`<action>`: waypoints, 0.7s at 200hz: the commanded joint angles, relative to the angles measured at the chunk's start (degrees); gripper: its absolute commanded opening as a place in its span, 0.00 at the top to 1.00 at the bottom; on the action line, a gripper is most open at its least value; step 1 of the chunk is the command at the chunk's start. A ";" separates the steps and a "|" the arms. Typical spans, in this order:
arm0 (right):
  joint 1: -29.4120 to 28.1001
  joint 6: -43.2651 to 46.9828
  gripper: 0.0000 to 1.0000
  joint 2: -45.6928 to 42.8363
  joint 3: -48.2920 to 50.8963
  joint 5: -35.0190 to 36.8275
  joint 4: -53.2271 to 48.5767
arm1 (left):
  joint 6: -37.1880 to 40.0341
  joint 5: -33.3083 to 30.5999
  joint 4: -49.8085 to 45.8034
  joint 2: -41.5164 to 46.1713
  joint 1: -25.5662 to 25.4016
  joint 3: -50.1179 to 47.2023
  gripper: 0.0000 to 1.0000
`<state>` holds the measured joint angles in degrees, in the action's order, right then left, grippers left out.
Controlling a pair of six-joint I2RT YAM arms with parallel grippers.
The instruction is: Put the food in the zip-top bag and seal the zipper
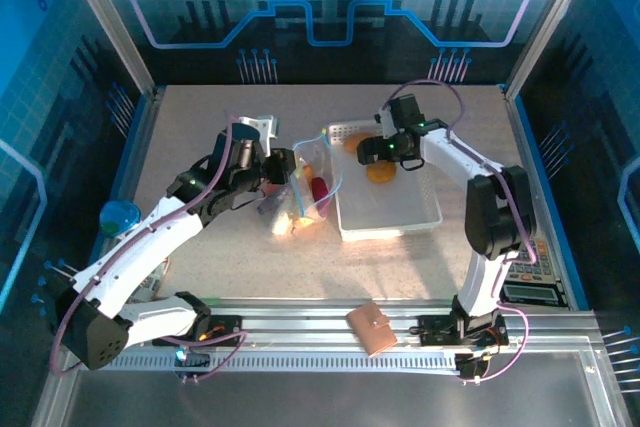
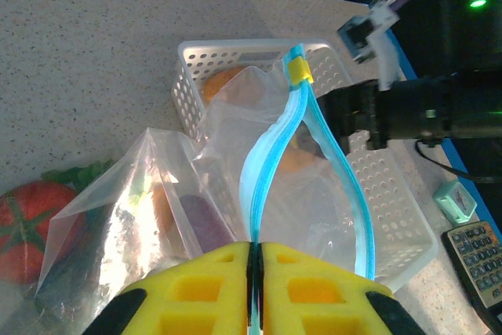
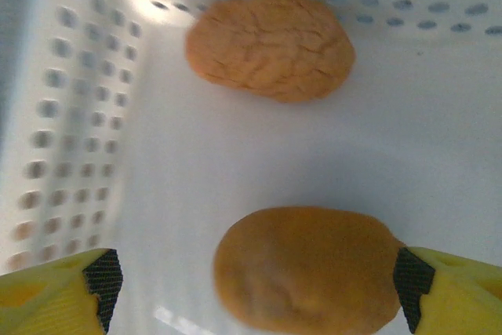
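Two arms are reaching over the table in the top view. The left arm is stretching diagonally from its base. Its left pincer is holding the zip-top bag, which is hanging from the tips against the left wall of the white basket. Red and pale food pieces are showing through the plastic. The right arm is rising from its base and bending back leftward. Its right pincer is hanging inside the basket over an orange piece, and a tan piece is lying beyond it. A brown wallet is sitting near the arm bases, and a calculator is lying far to the right.

From the left wrist, the left pincer is clamping its yellow fingers shut on the zipper. The two blue strands are bowing apart ahead of the tips and meeting at a yellow slider. The bag is billowing to the pincer's left with a purple piece inside. A tomato is lying farther left. The basket is standing ahead, with the other arm's black wrist crossing over it.

From the right wrist, the right pincer is standing wide open, its fingers flanking the orange piece. One pad is sitting just beside the piece's edge and the other is standing apart from it. The tan piece is lying ahead, near the basket wall.
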<state>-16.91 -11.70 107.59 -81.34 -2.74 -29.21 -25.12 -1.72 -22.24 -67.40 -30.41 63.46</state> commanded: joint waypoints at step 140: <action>-0.53 -5.34 0.06 11.24 -7.78 3.45 -6.13 | 0.55 -0.37 -0.18 1.67 0.88 0.06 0.87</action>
<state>-16.88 -16.12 118.02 -87.22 1.08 -34.48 -25.12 -1.72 -22.26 -66.78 -30.15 63.46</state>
